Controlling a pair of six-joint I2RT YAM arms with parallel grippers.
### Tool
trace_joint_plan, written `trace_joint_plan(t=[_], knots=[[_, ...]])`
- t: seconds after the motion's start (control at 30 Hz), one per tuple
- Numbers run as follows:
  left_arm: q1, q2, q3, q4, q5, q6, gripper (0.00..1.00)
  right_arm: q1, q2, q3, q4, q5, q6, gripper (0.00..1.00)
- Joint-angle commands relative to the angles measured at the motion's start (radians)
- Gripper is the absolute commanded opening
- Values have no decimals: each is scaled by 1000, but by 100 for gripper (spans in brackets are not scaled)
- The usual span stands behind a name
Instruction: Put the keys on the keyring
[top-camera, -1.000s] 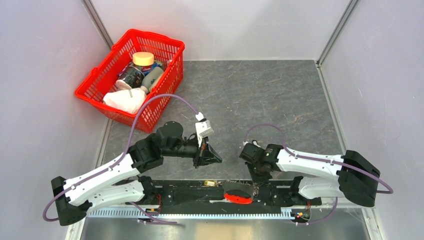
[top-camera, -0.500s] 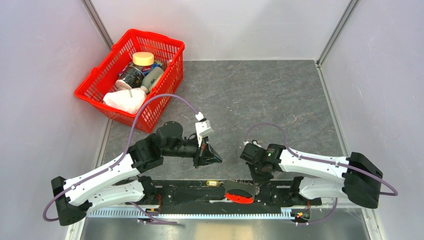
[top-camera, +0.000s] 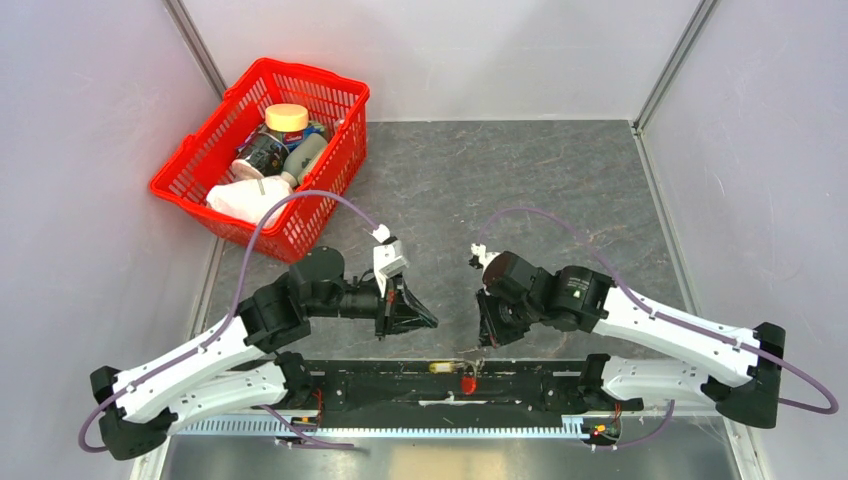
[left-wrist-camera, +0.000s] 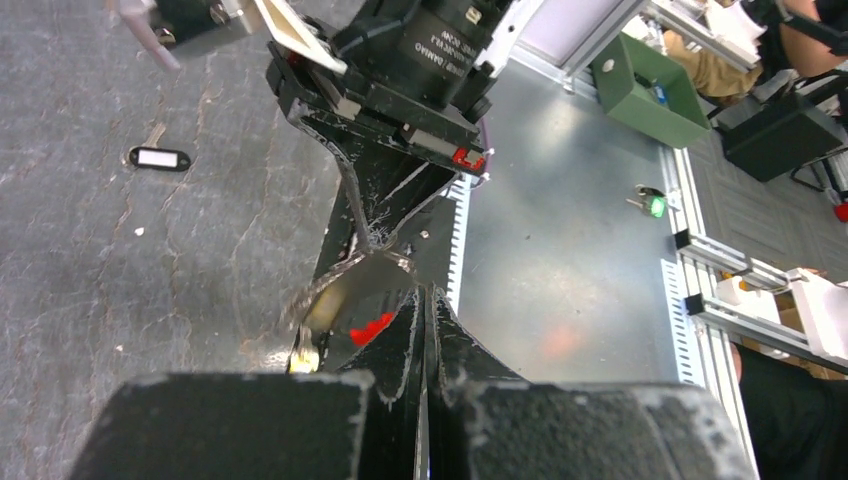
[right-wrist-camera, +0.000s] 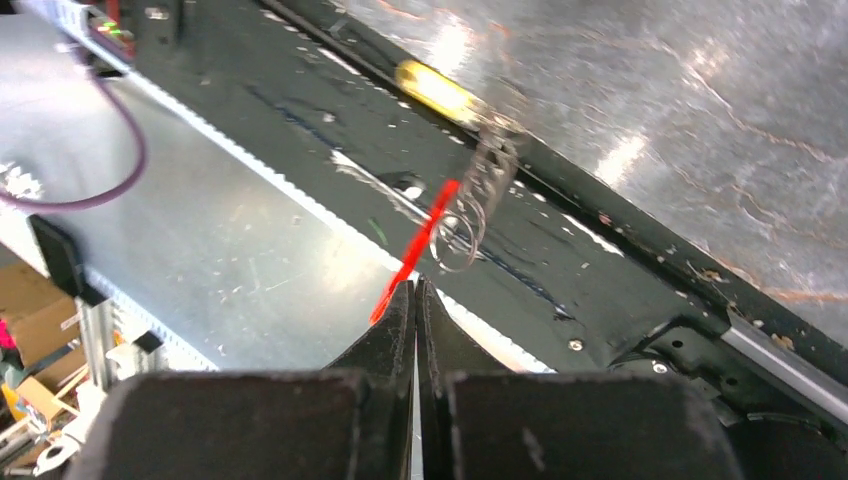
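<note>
The keyring is a thin wire ring with a red strap. It hangs or lies over the black base rail, just past my right gripper, which is shut. The strap runs beside its fingertips; contact is unclear. Blurred metal keys sit by the ring, with a yellow tag beyond. In the top view the strap and the tag lie below my right gripper. My left gripper is shut and empty, facing the right one. In its wrist view it sits above the strap.
A red basket holding jars and a white cloth stands at the back left. The black base rail runs along the near edge. A small black tag with a white label lies on the grey table.
My right arm has swung up and away from the rail, its gripper now higher and further left. The red strap shows smaller on the rail. My left gripper has shifted slightly left.
</note>
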Motion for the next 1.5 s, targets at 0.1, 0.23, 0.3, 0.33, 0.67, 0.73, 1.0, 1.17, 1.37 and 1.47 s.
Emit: trace_joint_plan(t=[0.1,0.23,0.3,0.33,0.67,0.73,1.0,1.17,1.37,1.47], knots=[[-3,-58,47,70,71,-58,2,6,14,203,8,-102,-137,0],[-3,-72,67,92,87,-72,2,6,17,276,28,-160,-196,0],[-3,-76,73,101,91,-79,3,6,20,309,33,-196,-222,0],[-3,-78,75,107,94,-81,3,6,21,323,37,-211,-234,0],[-3,-77,71,149,93,-102,7,5,57,444,52,-348,-344,0],[-3,-71,67,161,95,-108,13,6,67,474,48,-362,-367,0],[-3,-52,38,236,132,-144,38,6,108,593,8,-354,-423,0],[-2,-60,19,276,141,-165,42,5,120,636,-3,-350,-439,0],[-3,-61,11,315,147,-182,42,6,125,662,3,-364,-446,0],[-2,-57,11,326,149,-185,42,6,124,665,10,-372,-447,0]])
